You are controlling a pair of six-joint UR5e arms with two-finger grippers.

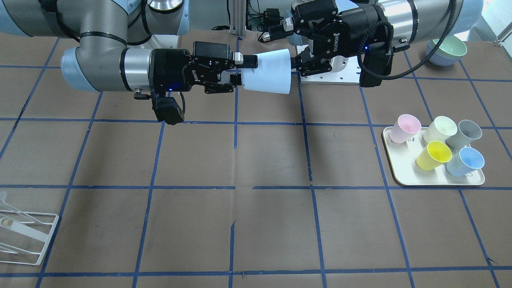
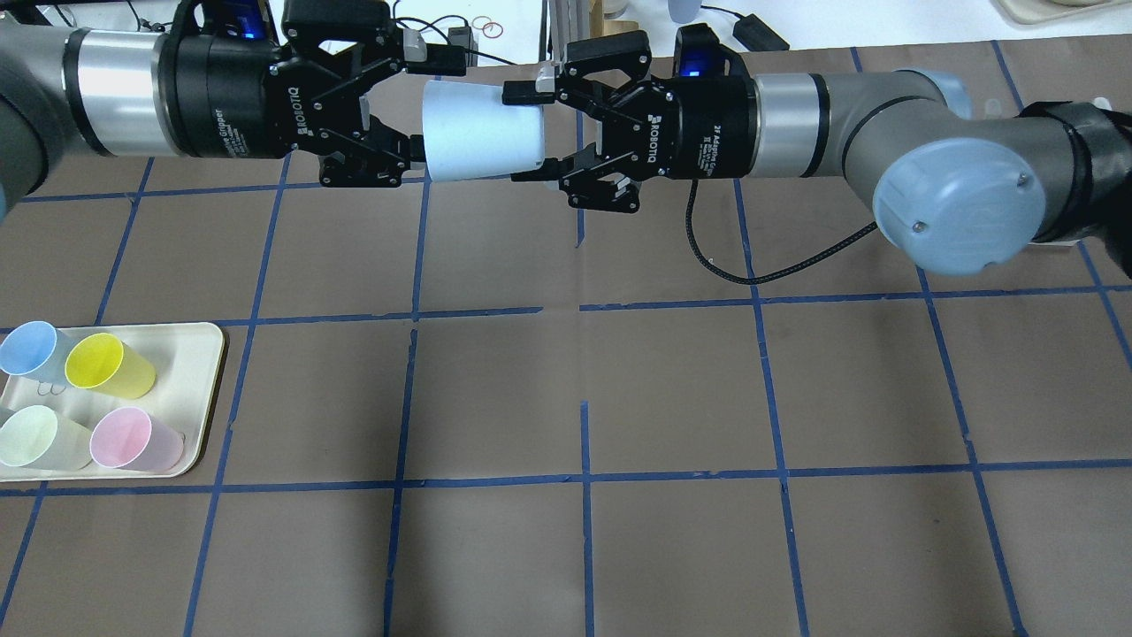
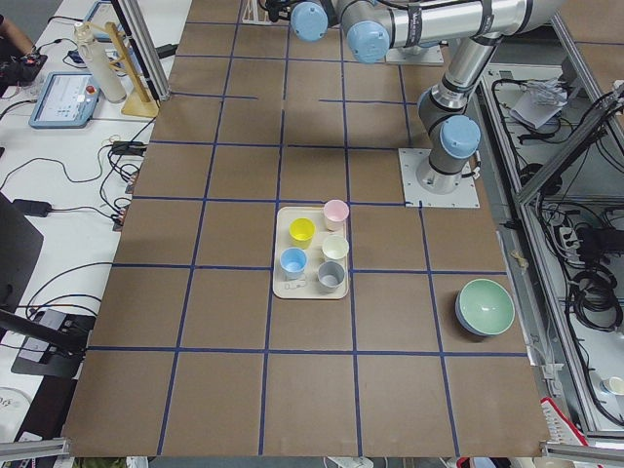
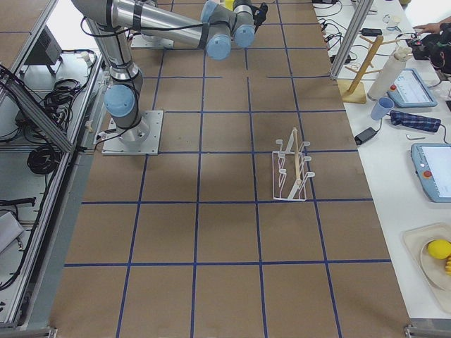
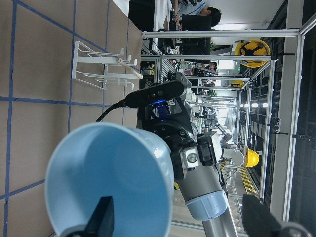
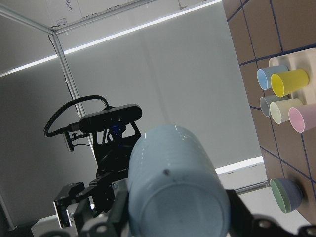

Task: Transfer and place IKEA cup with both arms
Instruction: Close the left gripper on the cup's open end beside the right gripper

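Firstly, table: brown top, blue tape grid.

Right arm: silver-grey, reaches level across the far middle of the table.

Left arm: same make, reaches level toward it from the opposite side.

Tray: cream, rounded corners, on the robot's left side of the table.

Wire rack: white, at the robot's right, near the operators' edge.

Stacked bowls: green inside pale blue, beside the left arm.

Right gripper: black, clenched on the narrow base end of the IKEA cup, one finger on each side.

Left gripper: black, released, jaws spread wide at the cup's mouth. In the wrist view, one finger lies across the opening, the other well outside the rim.

IKEA cup: pale blue, held on its side in the air between the two grippers, mouth toward the left gripper.

Tray cups, five, upright: pink cup, pale green cup, grey cup, yellow cup, blue twin cup.
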